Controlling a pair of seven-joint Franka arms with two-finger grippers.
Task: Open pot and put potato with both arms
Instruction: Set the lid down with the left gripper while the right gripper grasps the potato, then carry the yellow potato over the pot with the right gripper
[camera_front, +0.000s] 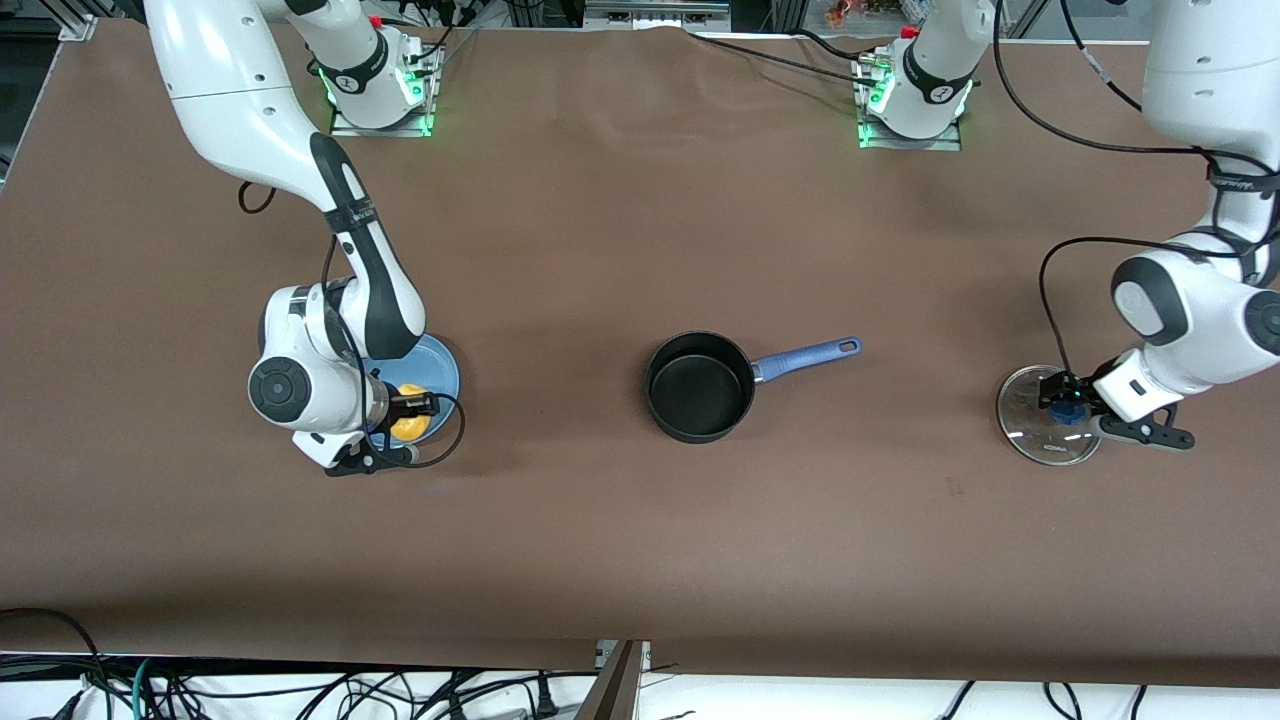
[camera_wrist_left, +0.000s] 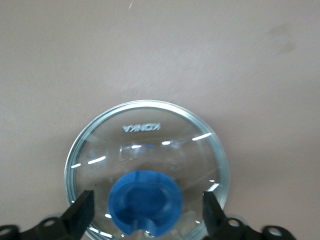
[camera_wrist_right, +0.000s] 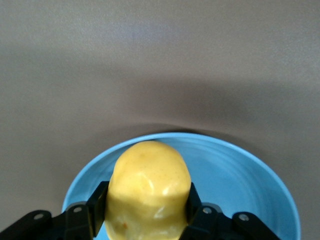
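Potato (camera_wrist_right: 148, 192) sits clenched between the fingers of my right claw (camera_front: 412, 405), over the one light-blue plate (camera_front: 445, 375) toward the right arm's end of the worktop (camera_front: 600, 540) from the pot (camera_front: 700, 388). I judge this grip is for carrying it to that pot, which stands open and empty. My left claw (camera_wrist_left: 145, 210) is spread wide either side of the blue knob (camera_wrist_left: 146, 202), touching nothing; the single glass lid (camera_wrist_left: 150, 145) lies flat toward the left arm's end, parked clear of the pot's mouth.
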